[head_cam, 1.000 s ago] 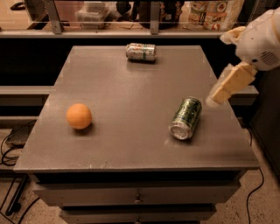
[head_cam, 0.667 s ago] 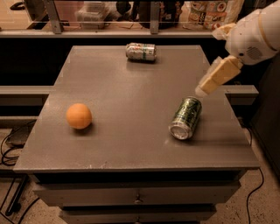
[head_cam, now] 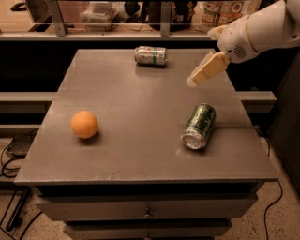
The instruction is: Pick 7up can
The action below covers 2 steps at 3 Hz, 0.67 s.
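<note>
The 7up can (head_cam: 150,55), pale silver-white with light green print and red marks, lies on its side at the far edge of the grey table (head_cam: 140,108). My gripper (head_cam: 193,81) hangs in the air over the right part of the table, to the right of and nearer than the 7up can, apart from it. It holds nothing that I can see. The white arm comes in from the upper right.
A darker green glossy can (head_cam: 198,126) lies on its side at the right front, below the gripper. An orange (head_cam: 84,124) sits at the left. A shelf with containers (head_cam: 101,11) runs behind the table. Cables (head_cam: 11,154) lie on the floor at left.
The gripper has moved left and farther back over the table, from beside the dark green can toward the 7up can. The cans and the orange have not moved.
</note>
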Available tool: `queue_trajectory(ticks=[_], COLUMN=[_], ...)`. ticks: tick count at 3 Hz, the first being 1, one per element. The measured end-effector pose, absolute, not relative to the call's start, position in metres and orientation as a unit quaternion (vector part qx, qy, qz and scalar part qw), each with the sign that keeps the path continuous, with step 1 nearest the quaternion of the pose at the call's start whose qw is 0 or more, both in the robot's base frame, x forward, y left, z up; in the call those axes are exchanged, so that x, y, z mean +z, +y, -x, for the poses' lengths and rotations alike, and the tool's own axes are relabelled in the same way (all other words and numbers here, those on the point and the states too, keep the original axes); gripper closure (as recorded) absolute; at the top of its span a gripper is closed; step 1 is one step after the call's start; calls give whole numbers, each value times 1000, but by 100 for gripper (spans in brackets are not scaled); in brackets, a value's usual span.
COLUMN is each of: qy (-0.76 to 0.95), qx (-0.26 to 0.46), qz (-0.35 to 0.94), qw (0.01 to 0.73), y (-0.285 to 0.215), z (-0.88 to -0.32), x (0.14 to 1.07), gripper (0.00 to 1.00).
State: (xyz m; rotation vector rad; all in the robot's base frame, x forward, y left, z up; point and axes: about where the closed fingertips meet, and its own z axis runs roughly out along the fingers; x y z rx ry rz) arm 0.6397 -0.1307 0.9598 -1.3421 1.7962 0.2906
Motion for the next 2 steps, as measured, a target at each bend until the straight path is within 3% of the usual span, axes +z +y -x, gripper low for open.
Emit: queue_trajectory(ticks=[1,2], qy=[705,705], qx=[149,149], qz=[527,527], qw=[451,451], y=[-112,-112], z=[-677,-677], x=[946,946], gripper=[0,0])
